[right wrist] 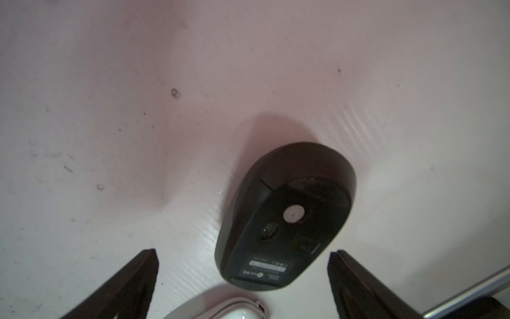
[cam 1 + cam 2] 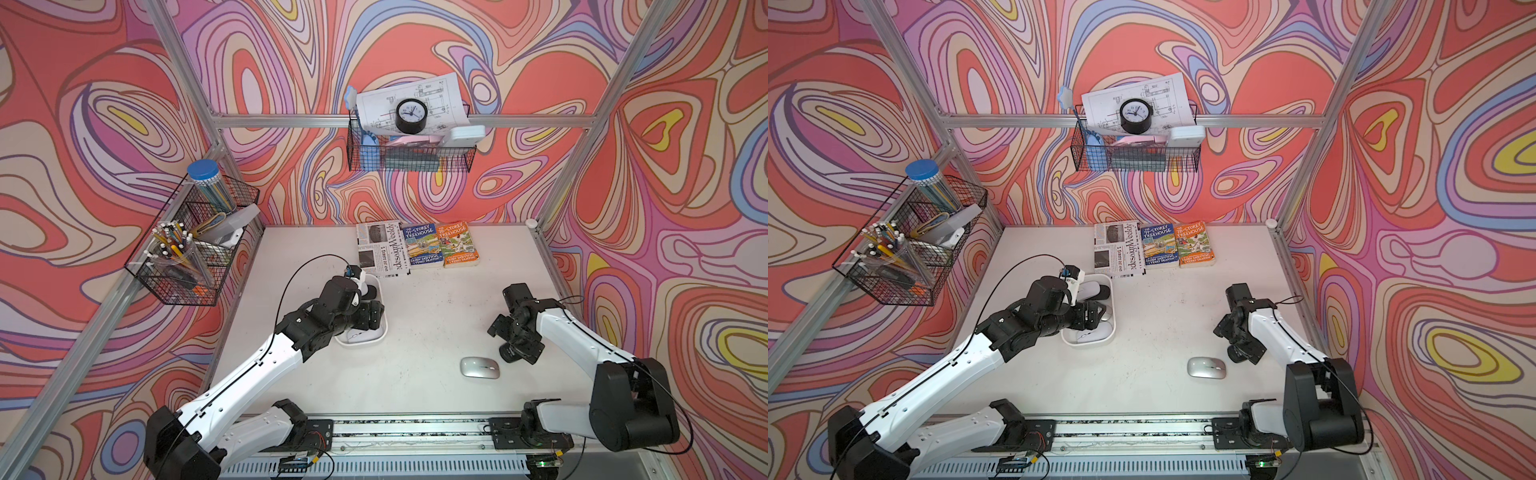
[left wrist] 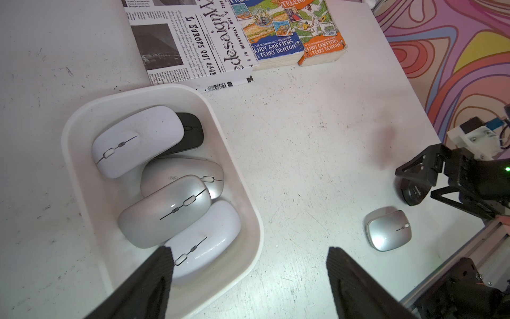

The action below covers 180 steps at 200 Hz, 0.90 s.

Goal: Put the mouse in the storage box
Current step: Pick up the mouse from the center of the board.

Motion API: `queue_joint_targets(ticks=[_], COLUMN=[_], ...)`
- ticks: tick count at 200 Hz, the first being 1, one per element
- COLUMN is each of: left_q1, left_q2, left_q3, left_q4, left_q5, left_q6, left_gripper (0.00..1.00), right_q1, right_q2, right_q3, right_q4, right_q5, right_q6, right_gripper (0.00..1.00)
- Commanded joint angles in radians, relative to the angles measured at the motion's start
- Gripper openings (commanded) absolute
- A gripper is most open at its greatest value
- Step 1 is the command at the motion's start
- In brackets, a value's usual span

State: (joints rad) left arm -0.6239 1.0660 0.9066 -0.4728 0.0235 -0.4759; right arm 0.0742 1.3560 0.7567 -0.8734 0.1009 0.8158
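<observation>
Part done: five mice boxed, two outstanding.
Storage box (image 3: 80, 171) holds five mice (image 3: 165, 210); left jaws gape empty above it. Right jaws, wide and empty, are poised over an upturned black mouse (image 1: 287, 215) on the worktop (image 2: 415, 316), silver mouse (image 2: 480, 368) just beside.

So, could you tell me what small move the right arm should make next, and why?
Probably lower the right gripper over the black mouse and close: its jaws are open, the mouse lies upside down on the table right beneath them, not yet in the storage box.
</observation>
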Motion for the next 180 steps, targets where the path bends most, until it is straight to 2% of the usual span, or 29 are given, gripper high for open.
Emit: queue_joint_targets(ticks=[1,64,123,180], left_q1=[-0.001,0.000,0.000,-0.001], left_q2=[0.004,0.007,0.010,0.013], left_q3=[-0.018,-0.020,-0.021,-0.016], left_q4=[-0.003,-0.006,-0.007,-0.007], left_q5=[-0.007,-0.016,-0.017,-0.014], left_q6=[0.004,0.007,0.008,0.003], left_gripper=[0.85,0.85,0.85,0.85], right_q1=[-0.018,-0.030,-0.033,-0.033], right_q2=[0.044,0.134,0.156,0.206], right_q3=[-0.017,-0.038,-0.048,-0.029], right_q4=[0.074,0.135,0.166,0.204], right_q5=[-0.043,-0.062,-0.061,-0.066], right_q6=[-0.024,-0.012,-0.058,-0.116], right_gripper=[0.98,0.95,0.87,0.73])
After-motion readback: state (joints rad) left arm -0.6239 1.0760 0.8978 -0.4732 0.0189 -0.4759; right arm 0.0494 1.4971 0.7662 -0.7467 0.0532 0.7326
